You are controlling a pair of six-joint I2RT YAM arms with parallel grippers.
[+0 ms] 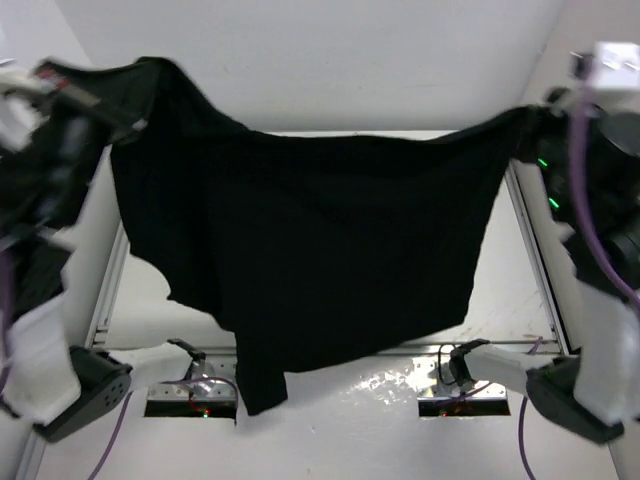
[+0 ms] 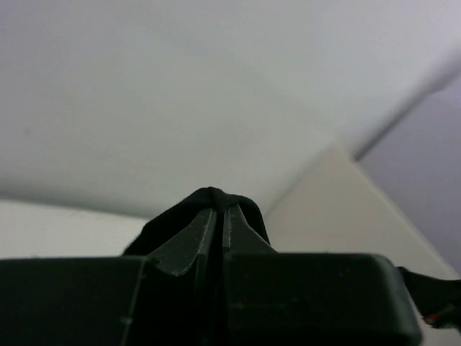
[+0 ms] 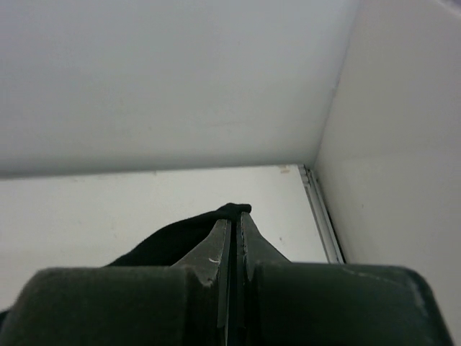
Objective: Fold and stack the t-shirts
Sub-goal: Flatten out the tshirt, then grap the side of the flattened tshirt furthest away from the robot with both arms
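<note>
The black t-shirt [image 1: 320, 250] hangs spread in the air above the white table, stretched between both arms. At upper left my left gripper [image 1: 140, 68] is shut on one top corner of it, the arm blurred there. At upper right my right gripper [image 1: 528, 115] is shut on the other top corner. From the left wrist, black cloth [image 2: 184, 216] wraps over the tips of the left gripper [image 2: 218, 209]. Seen from the right wrist, a fold of the shirt [image 3: 173, 241] is pinched at the tips of the right gripper [image 3: 236, 215]. The shirt's lower edge dangles near the arm bases.
The white table [image 1: 560, 320] has metal rails along its left edge [image 1: 108, 290] and right edge [image 1: 530, 250]. White walls stand behind and at the sides. Both arm bases [image 1: 90, 390] [image 1: 560, 395] and their cables sit at the near edge.
</note>
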